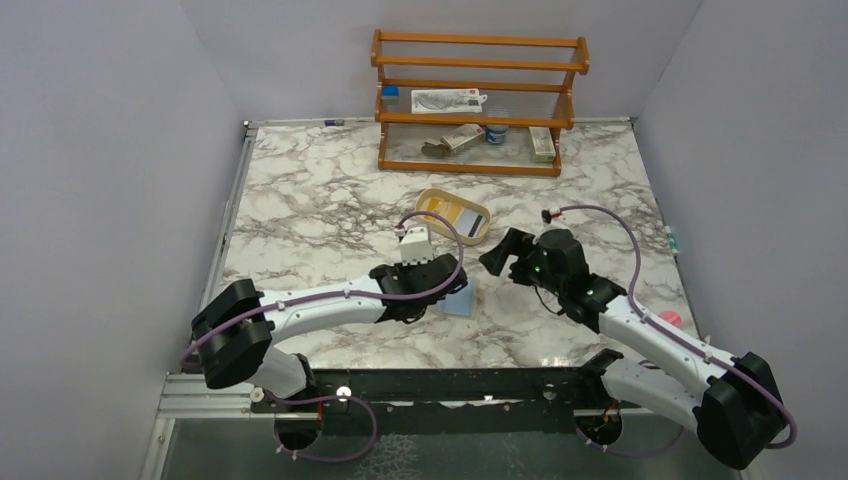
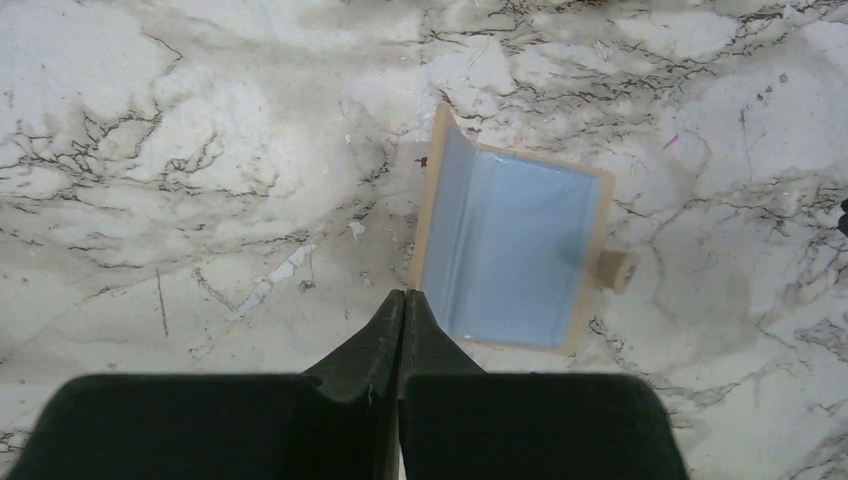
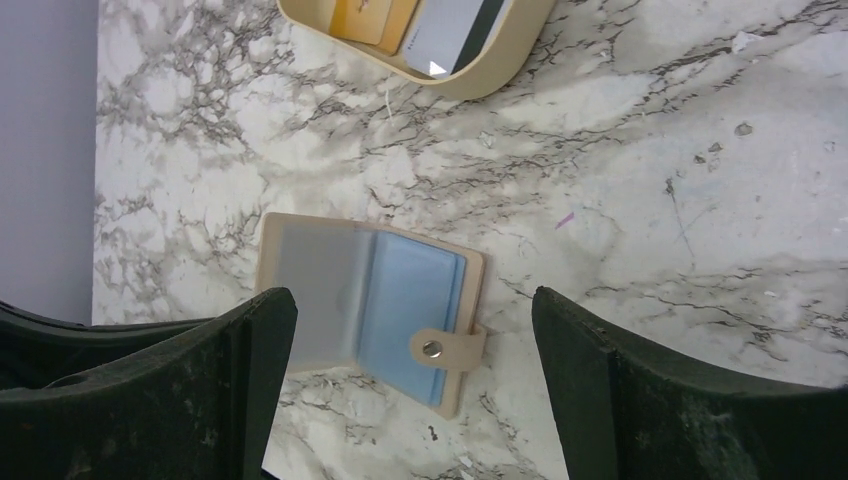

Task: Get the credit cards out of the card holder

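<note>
Noting the obscured parts first: in the top view the left arm covers most of the card holder, and only a pale blue corner shows. The right wrist view cuts off both cards at its upper edge. The yellow-orange credit card and the grey credit card with a dark band lie side by side in the oval tan tray.

Card holder lies open on the table, blue side up, near the tray but apart from it.

Left gripper: fingers pressed together, tips at the holder's near edge; contact cannot be told.

Right gripper: spread wide above the holder.

Surface: white-grey marble-pattern table. Plain grey walls. Wooden rack at the far edge, its items too small to identify
</note>
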